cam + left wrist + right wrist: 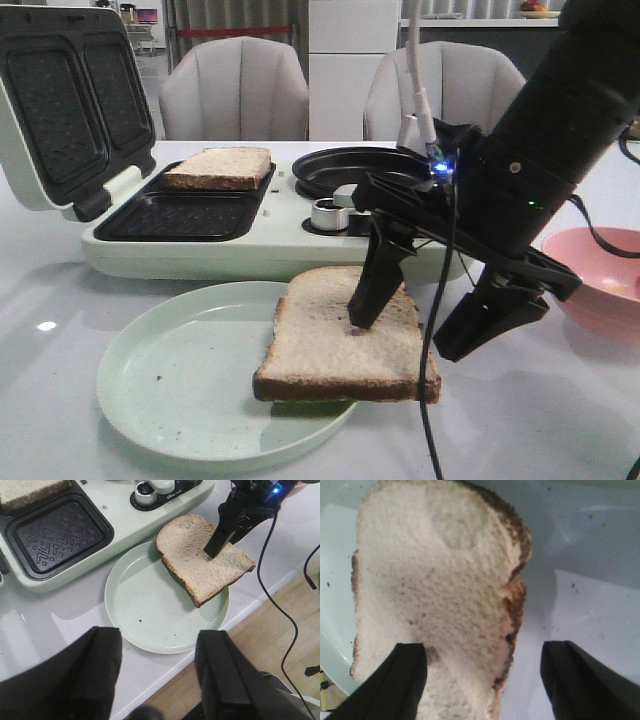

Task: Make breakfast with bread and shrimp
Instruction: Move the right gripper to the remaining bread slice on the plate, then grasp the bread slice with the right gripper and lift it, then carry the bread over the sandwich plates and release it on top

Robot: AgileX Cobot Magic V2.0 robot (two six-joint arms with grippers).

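Note:
One bread slice [330, 340] [200, 560] [435, 580] lies flat, half on the pale green plate [180, 380] [150, 610] and overhanging its right rim. My right gripper [405, 338] [485, 650] is open and straddles that slice's right crust: one finger rests on the crumb, the other stands off beyond the edge. A second bread slice [220, 167] [30, 492] sits in the far tray of the open sandwich maker [200, 240]. My left gripper [160, 637] is open and holds nothing, above the table's front edge beside the plate. The shrimp is out of view.
The sandwich maker's near tray [180, 215] [55, 532] holds nothing, and its lid [60, 100] stands open at the left. Its knob [328, 213] and a black round pan [360, 170] are behind the plate. A pink bowl [600, 275] sits at the right. Cables hang from the right arm.

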